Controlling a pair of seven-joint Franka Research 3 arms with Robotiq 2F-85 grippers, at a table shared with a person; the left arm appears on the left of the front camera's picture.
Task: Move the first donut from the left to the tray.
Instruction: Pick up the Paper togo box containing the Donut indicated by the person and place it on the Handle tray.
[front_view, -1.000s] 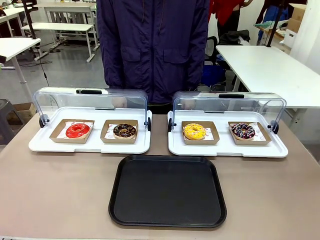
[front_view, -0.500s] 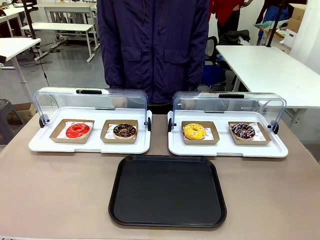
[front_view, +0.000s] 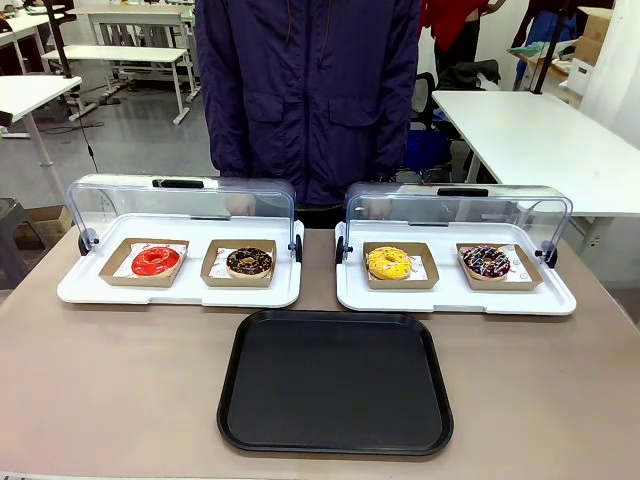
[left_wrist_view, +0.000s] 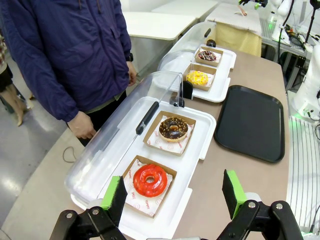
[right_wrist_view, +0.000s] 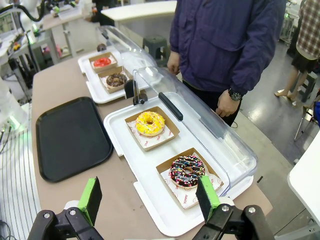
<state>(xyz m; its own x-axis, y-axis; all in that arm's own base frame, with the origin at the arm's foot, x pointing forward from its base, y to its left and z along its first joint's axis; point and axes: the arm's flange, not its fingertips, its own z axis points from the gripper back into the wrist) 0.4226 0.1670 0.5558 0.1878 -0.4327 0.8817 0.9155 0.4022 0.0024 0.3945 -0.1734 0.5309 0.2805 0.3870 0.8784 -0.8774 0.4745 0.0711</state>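
We judged the task not yet begun: the glossy red-glazed ring donut (front_view: 156, 261) sat in its brown cardboard holder (front_view: 113, 270) on the left white display tray (front_view: 90, 290), well apart from the bare large flat black plastic tray (front_view: 335, 385). Our left gripper (left_wrist_view: 175, 196) and right gripper (right_wrist_view: 149, 198) held their jaws wide apart, gripping nothing — reach, grasp and carry all remained.
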